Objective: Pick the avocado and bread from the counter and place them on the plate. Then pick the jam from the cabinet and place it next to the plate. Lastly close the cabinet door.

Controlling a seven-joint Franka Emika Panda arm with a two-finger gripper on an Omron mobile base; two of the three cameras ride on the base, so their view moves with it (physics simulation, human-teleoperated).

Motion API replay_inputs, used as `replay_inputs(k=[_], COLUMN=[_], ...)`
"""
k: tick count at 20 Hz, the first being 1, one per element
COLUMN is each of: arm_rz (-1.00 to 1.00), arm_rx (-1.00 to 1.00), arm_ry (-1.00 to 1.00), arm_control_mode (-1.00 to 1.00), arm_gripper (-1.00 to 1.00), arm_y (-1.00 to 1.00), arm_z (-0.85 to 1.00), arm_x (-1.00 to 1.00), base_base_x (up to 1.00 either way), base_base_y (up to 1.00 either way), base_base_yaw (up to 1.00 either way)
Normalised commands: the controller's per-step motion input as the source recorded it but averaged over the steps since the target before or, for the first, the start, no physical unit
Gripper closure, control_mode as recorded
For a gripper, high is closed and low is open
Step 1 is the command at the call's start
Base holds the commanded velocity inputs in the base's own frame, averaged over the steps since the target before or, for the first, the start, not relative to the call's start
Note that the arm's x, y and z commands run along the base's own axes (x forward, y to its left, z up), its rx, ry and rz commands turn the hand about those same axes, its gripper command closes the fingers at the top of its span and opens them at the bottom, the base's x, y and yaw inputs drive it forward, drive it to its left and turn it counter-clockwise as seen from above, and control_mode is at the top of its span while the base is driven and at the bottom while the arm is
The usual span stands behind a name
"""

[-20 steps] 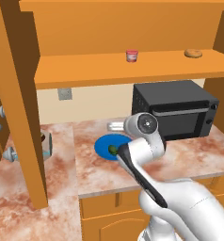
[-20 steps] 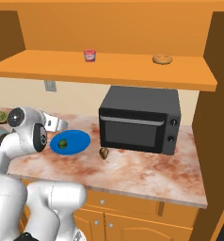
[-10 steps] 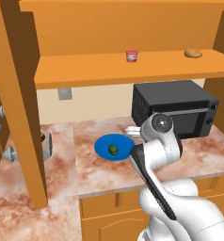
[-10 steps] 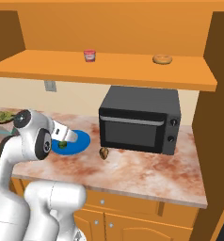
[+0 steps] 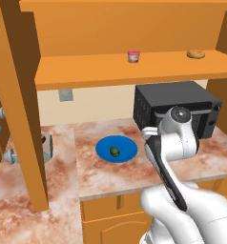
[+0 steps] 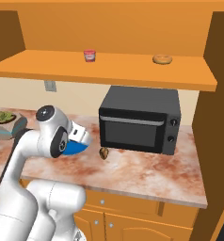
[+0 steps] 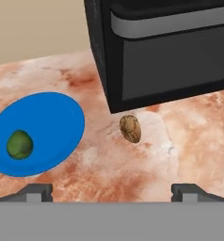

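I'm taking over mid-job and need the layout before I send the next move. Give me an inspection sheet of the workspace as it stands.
Surface: marbled counter, dry and level.
Job's things: avocado lies on the blue plate; bread is on the counter just in front of the microwave, apart from the plate; jam stands on the shelf of the open cabinet; cabinet door stands open.
Clutter: black microwave; tan doughnut roll on the shelf; a bowl of greens far left.
Grippers: gripper open, empty, above the counter, facing the bread.
Cables: nothing seen.
Surroundings: wall outlet; low orange cabinet fronts.
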Motion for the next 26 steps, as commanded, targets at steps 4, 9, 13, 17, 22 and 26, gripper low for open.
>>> replay_inputs(k=[4,9,13,17,22,26], arm_rz=[0.05,0.08,0.08,0.09,0.02,0.00], arm_rx=[0.00,0.00,0.00,0.00,0.00,0.00], arm_ry=[0.02,0.05,0.11,0.11,0.11,0.14], arm_control_mode=[-1.00,-1.00,-1.00,-1.00,-1.00,-1.00], arm_gripper=[-1.00,-1.00,-1.00,-1.00,-1.00,-1.00], arm_y=[-0.39,-0.18,-0.01,-0.06,-0.19,-0.20], arm_z=[-0.31,-0.43,-0.33,-0.28,-0.20,-0.14], arm_x=[0.00,0.10,0.25,0.33,0.31,0.32], base_base_x=[0.00,0.00,0.00,0.00,0.00,0.00], base_base_y=[0.00,0.00,0.00,0.00,0.00,0.00], base_base_yaw=[0.00,0.00,0.00,0.00,0.00,0.00])
